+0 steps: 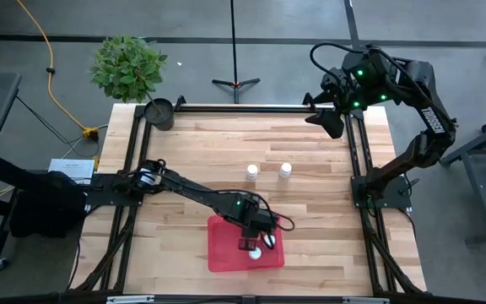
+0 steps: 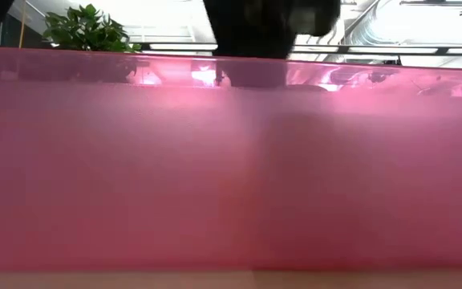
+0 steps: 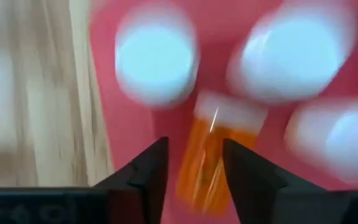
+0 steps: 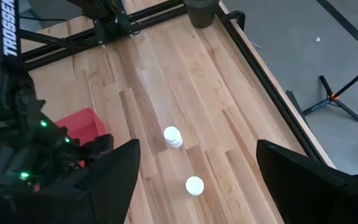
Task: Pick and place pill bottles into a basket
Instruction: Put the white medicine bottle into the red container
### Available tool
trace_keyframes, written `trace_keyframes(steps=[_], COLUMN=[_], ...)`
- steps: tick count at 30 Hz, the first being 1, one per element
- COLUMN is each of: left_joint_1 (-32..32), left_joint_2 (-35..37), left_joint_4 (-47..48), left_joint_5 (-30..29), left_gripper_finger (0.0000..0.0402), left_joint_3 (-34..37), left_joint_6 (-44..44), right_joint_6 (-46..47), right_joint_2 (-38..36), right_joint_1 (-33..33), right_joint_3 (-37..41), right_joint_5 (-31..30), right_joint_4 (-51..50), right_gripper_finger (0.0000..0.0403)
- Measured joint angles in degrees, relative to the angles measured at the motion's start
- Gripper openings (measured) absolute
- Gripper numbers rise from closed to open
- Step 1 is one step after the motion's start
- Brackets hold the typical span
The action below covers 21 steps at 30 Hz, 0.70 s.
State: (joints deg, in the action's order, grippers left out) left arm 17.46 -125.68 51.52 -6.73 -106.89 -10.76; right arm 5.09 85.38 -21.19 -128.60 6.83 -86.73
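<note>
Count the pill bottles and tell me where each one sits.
6. Two white bottles stand on the bare table, one beside the other. Three white ones and the orange bottle are in the red tray, by the left claw.

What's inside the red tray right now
In the red tray, the left wrist view shows three white bottles and one orange bottle lying between the left claw's open fingers. From above, that claw hides some of them; only two white caps show.

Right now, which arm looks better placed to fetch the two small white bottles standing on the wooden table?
Probably the right: its open right gripper hangs free with the two white bottles in view. The left gripper is over the red tray, around the orange bottle.
</note>
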Motion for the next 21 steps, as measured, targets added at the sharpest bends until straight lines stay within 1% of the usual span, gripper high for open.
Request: trace_keyframes(steps=[1,4,5,9,16,21], left_joint_1=[-0.05,-0.53,-0.78,-2.05,-3.71,-3.99], left_joint_2=[-0.01,-0.62,-0.59,0.31,4.62,10.27], left_joint_4=[1.98,0.14,1.69,2.97,3.67,3.39], left_joint_5=[0.19,0.35,0.38,0.65,4.67,5.14], left_gripper_finger=[0.0173,0.0145,0.0137,0.0111,0.0090,0.0088], left_joint_3=[0.29,-0.01,0.05,-0.02,-0.02,-0.09], left_joint_6=[0.00,0.02,0.00,0.00,-0.02,-0.02], right_joint_6=[-0.03,-0.20,-0.22,-0.71,-1.79,-2.64], right_joint_2=[0.00,0.00,0.00,0.00,0.00,0.00], right_joint_1=[0.00,0.00,0.00,-0.01,-0.02,-0.02], right_joint_3=[0.00,0.00,0.00,0.00,0.00,0.00], right_joint_5=[0.00,0.00,0.00,0.00,0.02,0.00], right_joint_4=[-0.05,-0.19,-0.25,-0.47,-0.50,-0.65], right_gripper_finger=[0.0312,0.0312,0.0312,0.0312,0.0312,0.0312])
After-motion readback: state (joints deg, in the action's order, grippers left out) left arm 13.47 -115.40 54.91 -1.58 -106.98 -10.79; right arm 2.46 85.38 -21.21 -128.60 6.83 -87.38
